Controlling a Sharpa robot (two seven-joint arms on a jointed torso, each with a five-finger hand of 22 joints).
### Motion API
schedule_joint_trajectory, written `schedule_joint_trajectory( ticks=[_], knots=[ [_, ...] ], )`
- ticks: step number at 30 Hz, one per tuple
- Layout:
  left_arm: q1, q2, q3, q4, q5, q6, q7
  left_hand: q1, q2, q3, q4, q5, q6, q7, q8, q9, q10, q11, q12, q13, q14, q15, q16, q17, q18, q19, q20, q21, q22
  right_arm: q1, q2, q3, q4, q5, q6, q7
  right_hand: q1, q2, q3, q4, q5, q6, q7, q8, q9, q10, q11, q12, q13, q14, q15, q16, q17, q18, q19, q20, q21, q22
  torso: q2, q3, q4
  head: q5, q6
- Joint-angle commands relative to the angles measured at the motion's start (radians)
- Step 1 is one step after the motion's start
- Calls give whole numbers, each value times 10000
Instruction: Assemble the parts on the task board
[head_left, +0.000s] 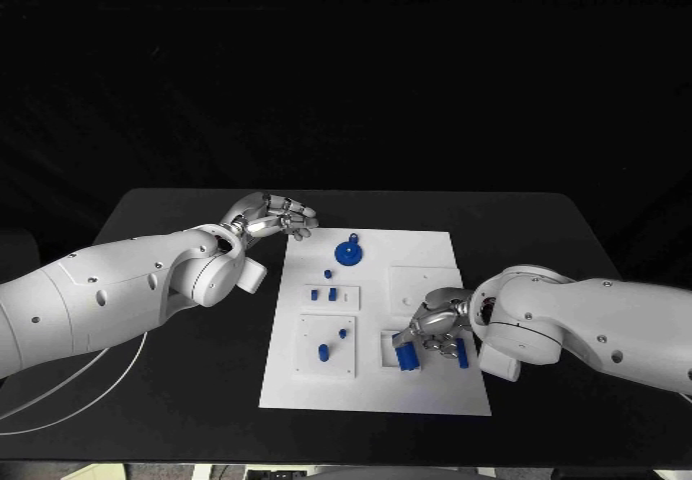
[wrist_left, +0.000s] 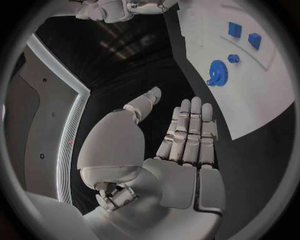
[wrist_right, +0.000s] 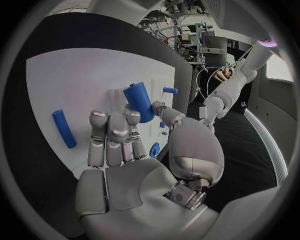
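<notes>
The white task board (head_left: 433, 250) lies in the middle of the black table. My right hand (head_left: 437, 322) hovers over its near right part. Thumb and a finger pinch a short blue cylinder (wrist_right: 140, 101), seen by the white recess (head_left: 408, 356). A thinner blue rod (head_left: 463, 355) (wrist_right: 64, 128) lies flat beside the hand. My left hand (head_left: 271, 216) (wrist_left: 187, 145) is over the table off the board's far left corner, fingers straight and together, thumb apart, holding nothing. A blue gear (head_left: 349, 251) (wrist_left: 217, 73) sits on the board's far part.
Two small blue blocks (head_left: 330, 294) (wrist_left: 235, 29) stand in a raised plate at the board's left. A blue peg (head_left: 325, 351) and a smaller blue piece (head_left: 343, 331) sit in the near left plate. A white cable (head_left: 87, 385) trails over the table's left edge.
</notes>
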Motion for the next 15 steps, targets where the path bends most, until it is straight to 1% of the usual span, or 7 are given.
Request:
schedule_joint_trajectory(
  ticks=[1,7,15],
  knots=[
    [-1,9,8,20,57,146,44,-50,28,-15,50,-31,-64,13,58,-15,-64,-7,-12,-18,-16,65,-48,18,201,-27,57,-52,14,-73,41,-35,-69,-30,119,-101,-92,23,-13,-47,24,776,159,-51,-19,74,-15,-40,11,-23,-74,43,-16,442,66,33,8,15,-3,12,-9,31,-4],
    [-1,7,8,21,57,142,46,-56,23,-20,59,-32,-66,14,60,-15,-66,-6,-12,-18,-17,66,-53,23,200,-28,58,-56,17,-90,75,-35,-112,-141,51,-74,-153,23,-41,-54,12,782,159,-56,-29,74,-15,-47,17,-26,-74,45,-22,442,63,35,4,19,-7,17,-20,41,5],
    [-1,-8,8,33,57,150,44,-59,23,-22,66,-31,-67,14,61,-15,-67,-6,-12,-19,-17,67,-56,27,200,-28,59,-58,20,-97,139,-35,-123,-209,-87,-52,-349,-62,-108,19,-20,807,154,-66,-55,86,-20,-62,36,-29,-78,54,-36,442,73,37,-6,26,1,11,-14,39,13]
  ],
)
